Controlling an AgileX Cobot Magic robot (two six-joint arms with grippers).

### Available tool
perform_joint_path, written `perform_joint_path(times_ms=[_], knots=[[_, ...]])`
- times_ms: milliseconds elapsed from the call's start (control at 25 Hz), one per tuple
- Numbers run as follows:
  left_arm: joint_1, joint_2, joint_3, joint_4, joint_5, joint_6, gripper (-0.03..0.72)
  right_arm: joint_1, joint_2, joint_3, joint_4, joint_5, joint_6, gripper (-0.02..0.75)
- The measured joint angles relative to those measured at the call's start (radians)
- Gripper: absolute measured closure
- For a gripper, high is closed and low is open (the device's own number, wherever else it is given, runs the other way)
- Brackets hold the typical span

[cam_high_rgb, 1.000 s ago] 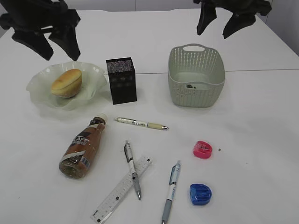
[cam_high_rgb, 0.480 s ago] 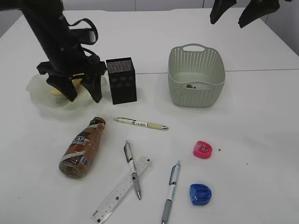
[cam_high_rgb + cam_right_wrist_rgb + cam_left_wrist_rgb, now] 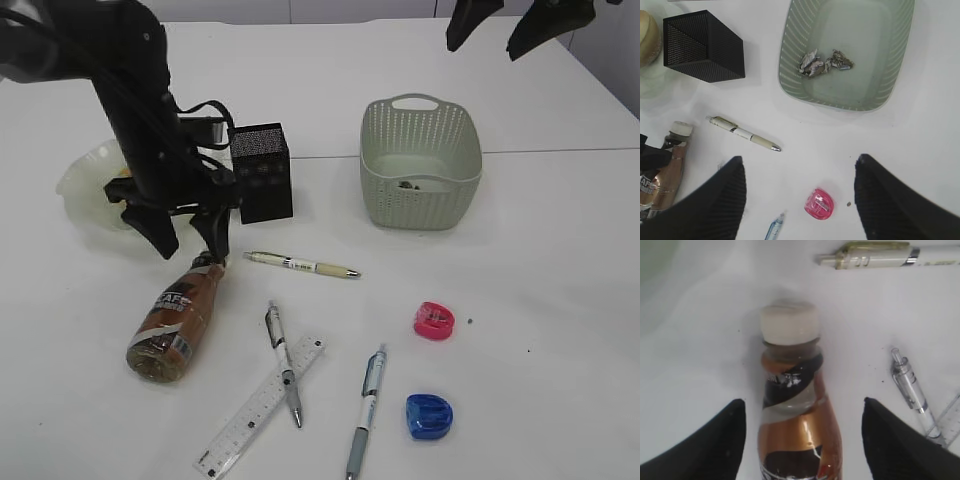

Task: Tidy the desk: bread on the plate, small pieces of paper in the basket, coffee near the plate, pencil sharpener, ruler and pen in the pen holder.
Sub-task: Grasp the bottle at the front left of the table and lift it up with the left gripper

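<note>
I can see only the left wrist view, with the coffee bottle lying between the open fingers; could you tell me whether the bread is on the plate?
Observer: Yes, the right wrist view shows the bread lying in the plate.
Operator: Thank you. Is any paper in the basket?
Observer: Crumpled paper scraps lie on the floor of the basket.
Operator: And the sharpeners?
Observer: The pink sharpener and the blue sharpener both lie on the desk.
</note>
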Motion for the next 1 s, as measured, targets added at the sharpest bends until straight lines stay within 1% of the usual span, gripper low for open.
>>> perform_joint_path(times_ms=[1000], knots=[[0.000,0.106,-0.001,0.011,-0.012,0.000,0.166,0.000,0.000,0.000,0.000,0.000,-0.008,0.239]])
